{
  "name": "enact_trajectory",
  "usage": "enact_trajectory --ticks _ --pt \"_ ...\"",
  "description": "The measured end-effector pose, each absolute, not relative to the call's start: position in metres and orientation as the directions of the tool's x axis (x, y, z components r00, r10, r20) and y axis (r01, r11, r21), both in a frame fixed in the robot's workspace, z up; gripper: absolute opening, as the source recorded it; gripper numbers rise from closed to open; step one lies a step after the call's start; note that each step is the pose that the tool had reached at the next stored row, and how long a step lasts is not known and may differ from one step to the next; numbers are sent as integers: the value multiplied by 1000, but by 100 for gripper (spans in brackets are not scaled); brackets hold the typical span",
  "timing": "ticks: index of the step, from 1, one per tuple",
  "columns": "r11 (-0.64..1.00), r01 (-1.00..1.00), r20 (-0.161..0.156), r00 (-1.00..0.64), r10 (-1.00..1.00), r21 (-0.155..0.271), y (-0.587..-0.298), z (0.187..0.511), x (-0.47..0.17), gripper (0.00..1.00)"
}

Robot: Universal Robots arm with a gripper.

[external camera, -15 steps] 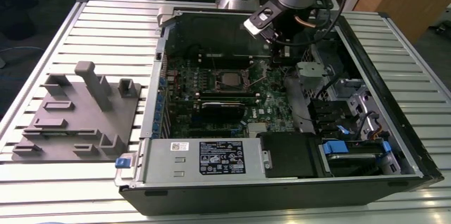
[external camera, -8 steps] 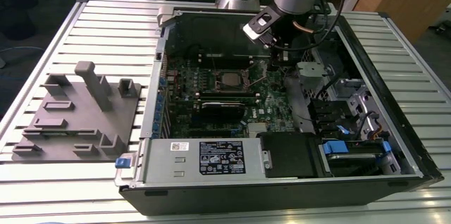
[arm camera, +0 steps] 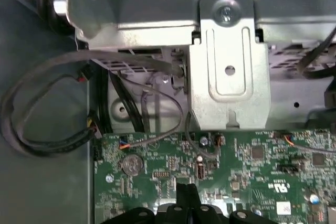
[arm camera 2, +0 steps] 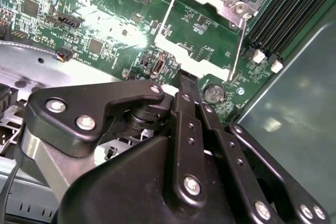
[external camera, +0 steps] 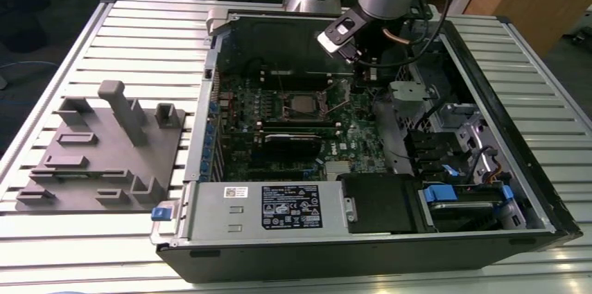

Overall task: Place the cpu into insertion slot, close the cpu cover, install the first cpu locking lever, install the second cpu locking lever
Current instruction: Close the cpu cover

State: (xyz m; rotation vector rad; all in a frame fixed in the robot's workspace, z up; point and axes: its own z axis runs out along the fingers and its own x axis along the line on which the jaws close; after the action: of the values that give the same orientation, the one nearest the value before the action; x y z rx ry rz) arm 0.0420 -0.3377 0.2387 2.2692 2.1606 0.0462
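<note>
1. While the arm reaches down into the open computer case [external camera: 545, 197], the gripper [external camera: 362, 90] hangs just beside the insertion slot [external camera: 301, 115], on the exterior view's right of it, low over the green motherboard [external camera: 238, 110].
2. End effector: in the second wrist view the two black fingers [arm camera 2: 195, 109] run together to one tip, pressed shut, with nothing visible between them. Judgement: a closed tip suits pushing a thin wire better than grasping.
3. Task thing: the cpu [external camera: 301, 104] shows as a pale square lying in the slot, flat. The cpu cover [arm camera 2: 209, 2] reads as a metal frame swung out from it toward the gripper; I judge it still open.
4. A thin side arm of the open cover runs out from the slot, its end near the coin cell [arm camera 2: 213, 94] and joined to the pale bar by the tip. Locking levers latched or free: cannot tell.
5. Views compared: the first wrist view looks past the tip to a folded metal bracket [arm camera: 229, 72] and looped cables [arm camera: 31, 124]; the exterior view adds a grey fixture [external camera: 102, 155] on the slatted table [external camera: 93, 252].
</note>
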Motion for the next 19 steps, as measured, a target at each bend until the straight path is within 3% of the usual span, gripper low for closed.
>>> enact_trajectory --ticks 19 --pt "-49 998 16 49 999 38 -338 238 0 11"
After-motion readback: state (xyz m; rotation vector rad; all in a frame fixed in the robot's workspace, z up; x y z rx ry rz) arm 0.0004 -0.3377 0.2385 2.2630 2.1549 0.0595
